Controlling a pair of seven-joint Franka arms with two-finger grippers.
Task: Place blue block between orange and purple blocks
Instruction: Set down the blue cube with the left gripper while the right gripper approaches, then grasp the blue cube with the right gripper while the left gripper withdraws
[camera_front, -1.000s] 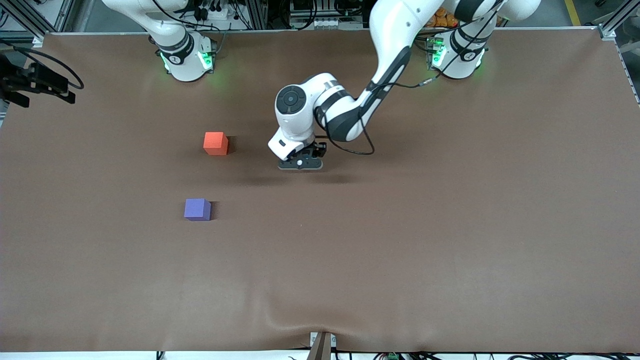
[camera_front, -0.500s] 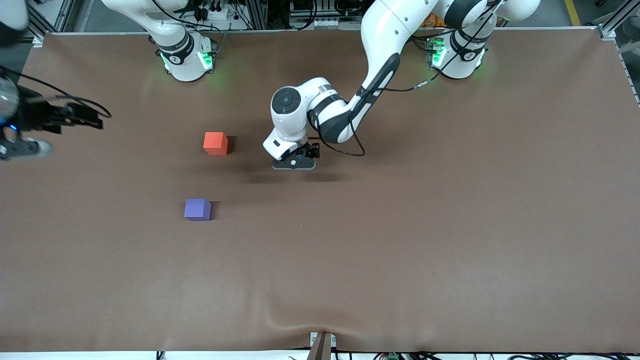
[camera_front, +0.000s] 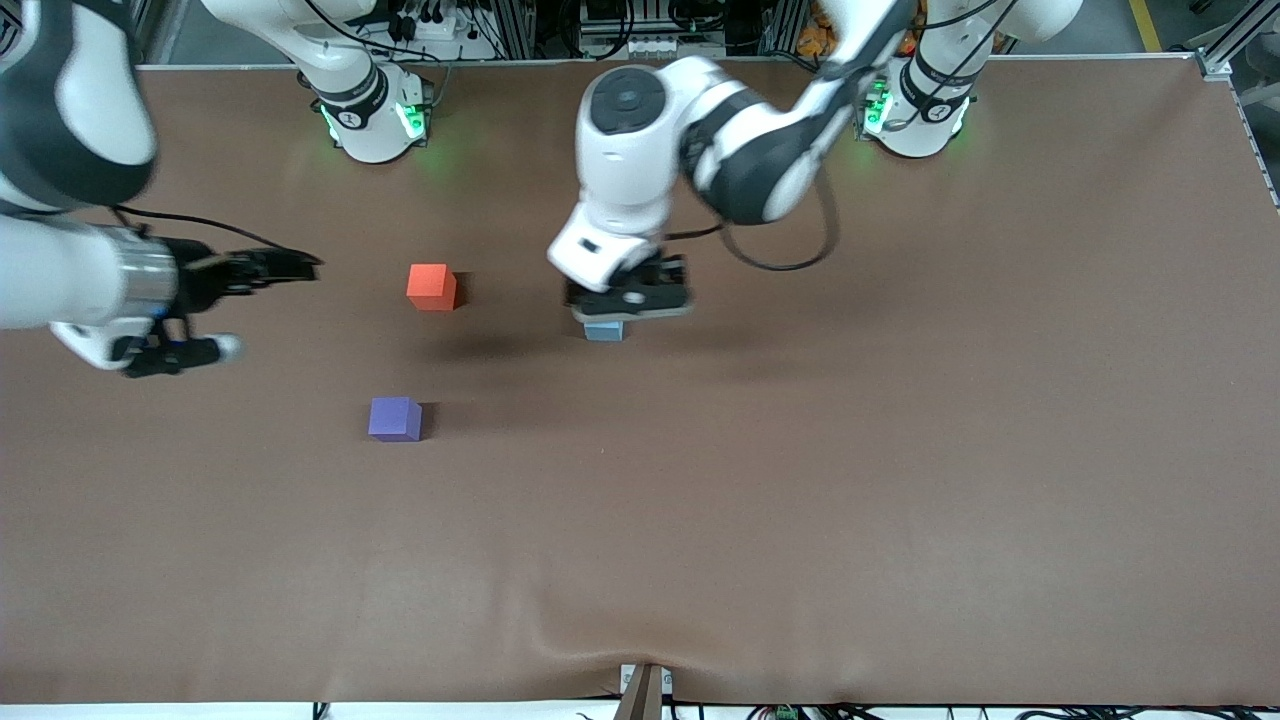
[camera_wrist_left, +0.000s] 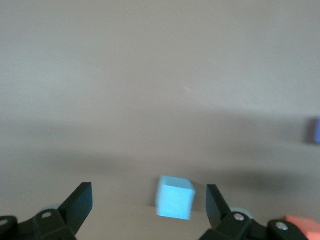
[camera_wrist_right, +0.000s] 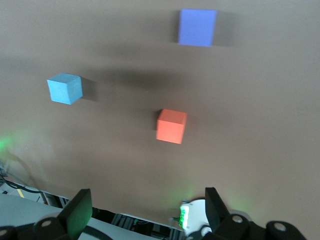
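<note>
The blue block sits on the brown table, beside the orange block toward the left arm's end. The purple block lies nearer the front camera than the orange one. My left gripper hangs over the blue block, open. In the left wrist view the blue block lies below my left gripper, close to one finger, not gripped. My right gripper is open and empty, in the air beside the orange block toward the right arm's end. The right wrist view shows blue, orange and purple.
The brown table cover has a wrinkle at its front edge near a clamp. The two arm bases stand along the table's back edge.
My left gripper has risen from low over the table, and the blue block now shows under it. My right arm has swung in over the table toward the orange block.
</note>
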